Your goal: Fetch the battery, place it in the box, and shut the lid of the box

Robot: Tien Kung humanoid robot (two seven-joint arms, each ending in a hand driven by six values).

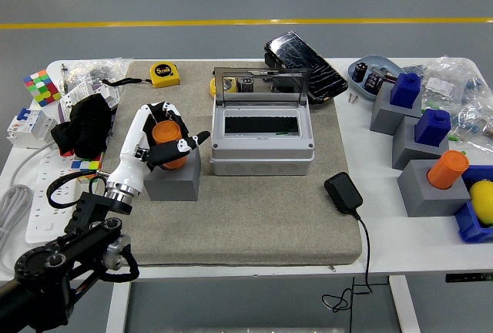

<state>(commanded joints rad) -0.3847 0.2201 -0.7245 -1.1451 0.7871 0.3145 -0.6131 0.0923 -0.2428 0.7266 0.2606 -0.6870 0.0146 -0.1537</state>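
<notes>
An orange cylindrical battery (168, 134) is lifted out of a grey block (173, 180) at the left of the grey mat. My left hand (177, 126) is wrapped around it: the fingers curl over its far side and the thumb crosses its front. The grey box (262, 154) sits in the middle of the mat, right of the block. Its clear lid (262, 86) stands open and upright at the back. A second orange battery (448, 169) stands in a grey block at the right. My right arm is out of view.
Two blue batteries (406, 89) (433, 127) stand in grey blocks at the right. A black charger (343, 193) with its cable lies right of the box. A yellow tape measure (164, 75), black cloth (85, 125) and power strip (38, 194) are at the left.
</notes>
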